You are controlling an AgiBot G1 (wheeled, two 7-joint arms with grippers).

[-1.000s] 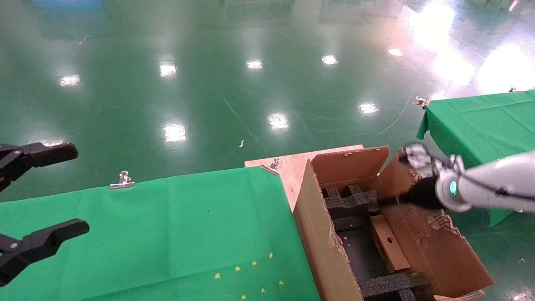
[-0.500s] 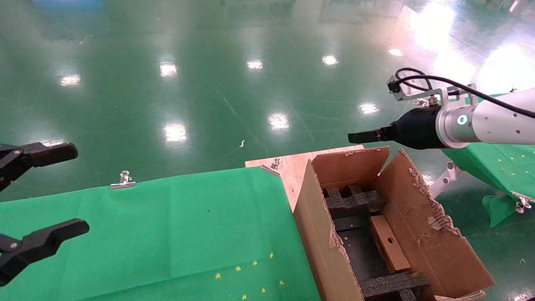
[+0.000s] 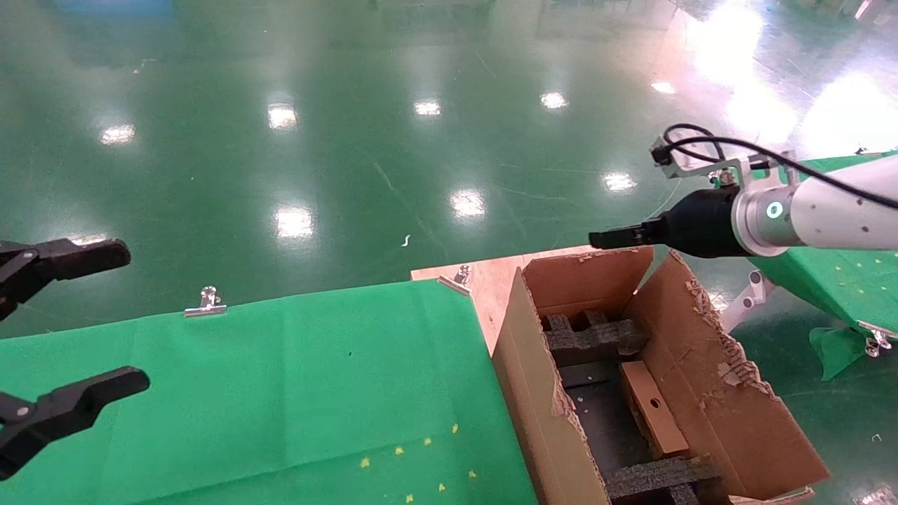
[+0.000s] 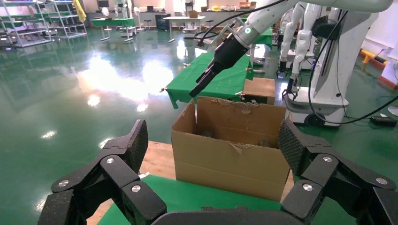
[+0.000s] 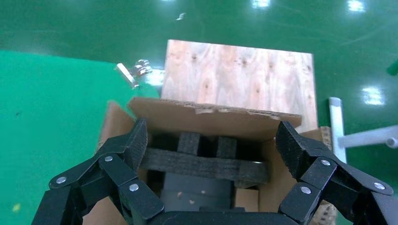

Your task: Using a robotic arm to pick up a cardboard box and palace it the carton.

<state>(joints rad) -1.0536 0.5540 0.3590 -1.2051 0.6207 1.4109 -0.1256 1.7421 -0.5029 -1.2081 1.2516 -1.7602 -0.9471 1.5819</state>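
Observation:
The small cardboard box [image 3: 654, 407] with a round hole lies inside the large torn-flap carton [image 3: 729, 414], between black foam inserts [image 3: 593, 338]. My right gripper [image 3: 609, 238] on the white arm with the green ring [image 3: 774, 210] hovers above the carton's far flap, open and empty. In the right wrist view its spread fingers [image 5: 137, 140] frame the carton's far end [image 5: 216, 115] and the foam [image 5: 202, 164]. My left gripper [image 3: 137, 317] is open and empty at the far left, above the green table; its view shows the carton [image 4: 230, 154] and the right arm [image 4: 220, 54] beyond.
A green-clothed table [image 3: 280, 379] lies left of the carton, held by metal clips [image 3: 205, 303]. A plywood board [image 3: 491, 277] sits under the carton. A second green table [image 3: 842, 273] stands behind the right arm. White robots [image 4: 328, 61] stand beyond the carton.
The right gripper rose out of the carton's far end, empty, and now hovers above the far flap, slightly lower than half a second ago. The small box stays in the carton. The left arm has not moved.

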